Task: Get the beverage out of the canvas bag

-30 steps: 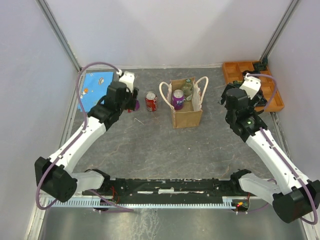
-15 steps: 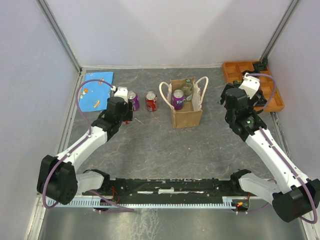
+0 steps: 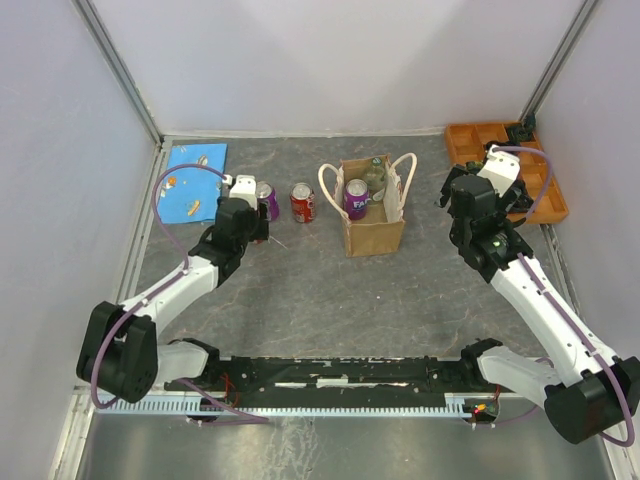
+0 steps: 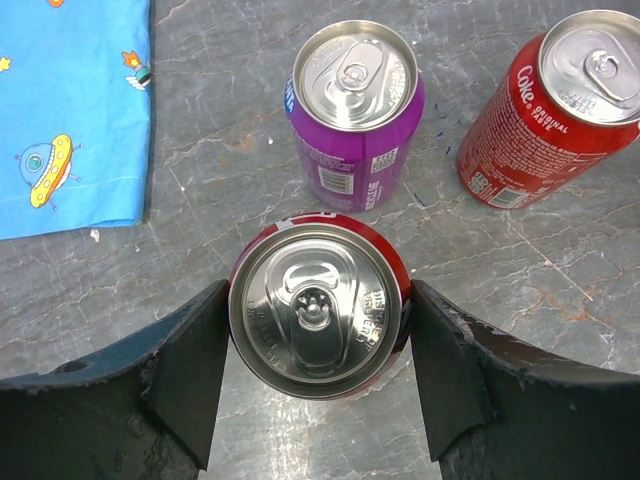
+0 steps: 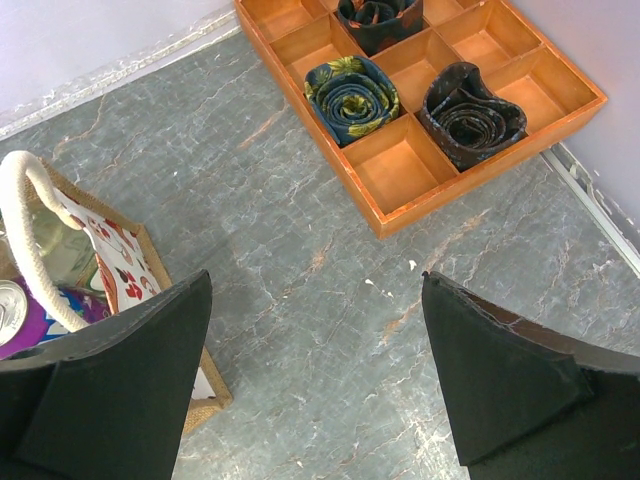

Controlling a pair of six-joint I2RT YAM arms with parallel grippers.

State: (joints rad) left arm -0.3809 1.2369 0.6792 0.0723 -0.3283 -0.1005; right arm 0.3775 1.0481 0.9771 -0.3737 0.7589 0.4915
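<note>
Checking my feeds: the bag (image 3: 374,235) stands upright toward the back of the table (image 3: 320,290), with a purple bagged can (image 3: 356,197) and a green bottle (image 3: 375,175) showing in its open top. Just left of it stand a Coke can (image 4: 550,105) and a purple can (image 4: 355,100), with a blue cloth (image 4: 70,110) lying flat further left.

My left arm stretches forward and inward from its base, wrist pointing down right beside the purple can. The left gripper (image 4: 318,300) is clamped on a red can (image 4: 318,330), one finger against either side. I can't tell if that can touches the table. The overhead view hides it almost completely under the wrist, so only the wrist cam shows it clearly.

My right arm reaches up the right side. The right gripper (image 5: 318,290) hangs over bare table between bag and tray (image 5: 395,170), fingers wide apart, nothing in them. Its cam shows rolled cloths (image 5: 352,92) in some tray compartments, just dark blobs from above.
</note>
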